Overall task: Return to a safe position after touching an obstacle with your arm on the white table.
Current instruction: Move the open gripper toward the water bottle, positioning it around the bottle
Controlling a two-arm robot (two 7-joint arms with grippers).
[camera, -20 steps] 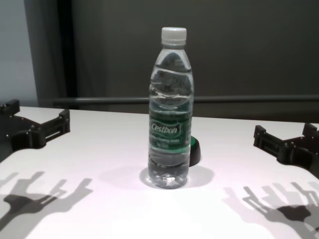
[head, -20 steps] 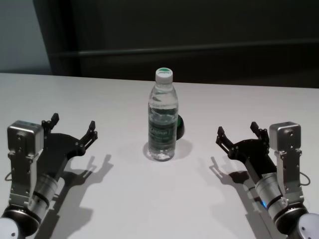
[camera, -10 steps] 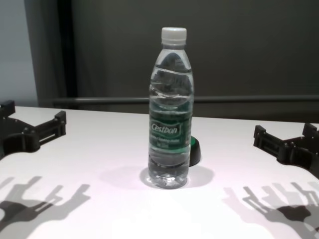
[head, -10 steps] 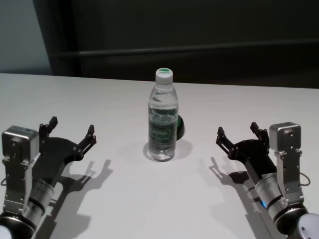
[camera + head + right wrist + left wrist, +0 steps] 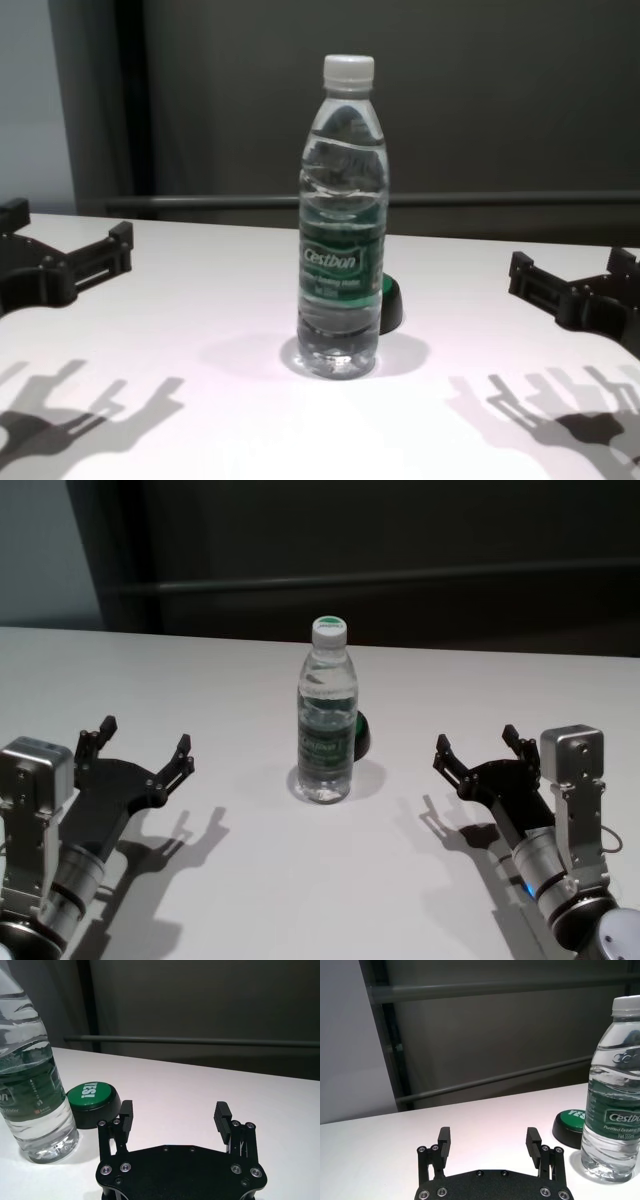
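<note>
The obstacle (image 5: 327,720), a tall clear water bottle with a white cap and dark green label, stands upright mid-table (image 5: 343,230) (image 5: 612,1105) (image 5: 27,1080). My left gripper (image 5: 137,744) hovers open at the near left of the white table (image 5: 300,880), well apart from the bottle (image 5: 65,240) (image 5: 489,1144). At the near right my right gripper (image 5: 478,746) is open too, with nothing between its fingers (image 5: 570,275) (image 5: 174,1114).
A low black disc with a green top (image 5: 360,736) sits right behind the bottle (image 5: 390,300) (image 5: 570,1127) (image 5: 92,1102). The table's far edge (image 5: 500,652) meets a dark wall with a horizontal rail.
My left arm has drawn back toward me and slightly lower, away from the bottle. Bottle and right arm have not moved.
</note>
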